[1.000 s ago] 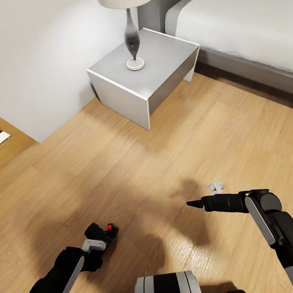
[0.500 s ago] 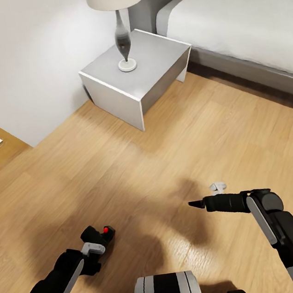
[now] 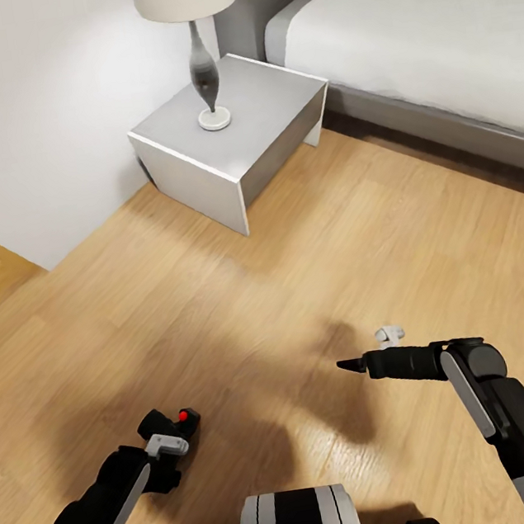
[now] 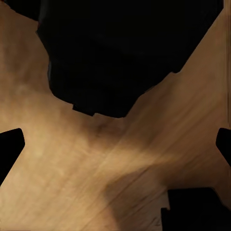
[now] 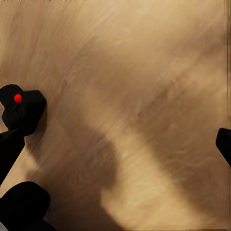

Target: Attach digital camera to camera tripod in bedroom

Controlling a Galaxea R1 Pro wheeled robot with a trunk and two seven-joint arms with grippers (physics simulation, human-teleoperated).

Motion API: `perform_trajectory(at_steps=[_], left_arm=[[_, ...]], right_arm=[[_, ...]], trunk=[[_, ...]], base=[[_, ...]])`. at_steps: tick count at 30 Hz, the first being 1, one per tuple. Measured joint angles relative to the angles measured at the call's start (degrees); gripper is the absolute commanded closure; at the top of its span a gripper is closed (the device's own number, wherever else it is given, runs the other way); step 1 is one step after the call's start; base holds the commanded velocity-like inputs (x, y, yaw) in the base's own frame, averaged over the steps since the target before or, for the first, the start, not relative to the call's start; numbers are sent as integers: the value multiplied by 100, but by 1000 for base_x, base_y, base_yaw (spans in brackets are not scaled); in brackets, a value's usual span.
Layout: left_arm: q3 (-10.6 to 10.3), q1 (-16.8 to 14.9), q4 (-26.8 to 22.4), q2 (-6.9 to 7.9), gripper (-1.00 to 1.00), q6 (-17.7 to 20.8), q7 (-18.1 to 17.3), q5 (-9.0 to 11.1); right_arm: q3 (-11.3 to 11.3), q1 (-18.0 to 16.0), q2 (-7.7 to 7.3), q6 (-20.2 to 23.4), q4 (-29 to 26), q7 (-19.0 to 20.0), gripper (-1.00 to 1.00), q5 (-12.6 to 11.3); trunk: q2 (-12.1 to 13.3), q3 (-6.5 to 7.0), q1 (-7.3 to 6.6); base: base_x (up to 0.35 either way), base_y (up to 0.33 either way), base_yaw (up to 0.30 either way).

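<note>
Robot's rolling through the bedroom with nothing but light wood floor [image 3: 291,233] in front of it, the grey-framed bed [image 3: 421,31] off to the upper right in the head view and a grey nightstand [image 3: 231,133] with a lamp [image 3: 198,54] against the wall. No tripod to aim at yet, so the step in hand looks like plain transit: carry the goods and don't drop them. The left gripper [image 3: 166,438] is closed around the digital camera [image 3: 178,422], held low over the floor just ahead of the base, red button up; the left wrist view has a big black mass [image 4: 125,53] sitting between the finger tips, which I take to be the camera body. The right gripper [image 3: 350,364] is stretched forward holding nothing, and its fingers look pressed into a narrow point, though the right wrist view shows a tip at each edge, so I honestly can't tell how far they're spread. My advice: keep the left wrist level, drive smoothly, swing the head around until the tripod turns up
</note>
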Motion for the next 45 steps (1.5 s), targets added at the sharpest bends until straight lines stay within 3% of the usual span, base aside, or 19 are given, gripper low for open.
perform_trajectory(at_steps=[10, 18, 22, 45], left_arm=[[1, 1, 194, 0, -100, 2, -1, -5], [1, 4, 200, 1, -100, 5, -1, -5], [-3, 4, 201, 1, -100, 6, -1, -6], [-9, 4, 197, -5, -100, 2, -1, -39]], right_arm=[[1, -1, -7, -2, 1, -6, -100, 54], [-17, -4, 0, -10, 3, -8, -100, 468], [-63, -3, 4, -10, 4, -14, -100, 532], [-158, -1, 9, -5, 1, -17, -100, 554]], trunk=[[0, 0, 0], [0, 0, 0], [0, 0, 0], [0, 0, 0]], base=[[0, 0, -30], [-15, 58, -1], [-39, 251, 0], [-3, 48, 0]])
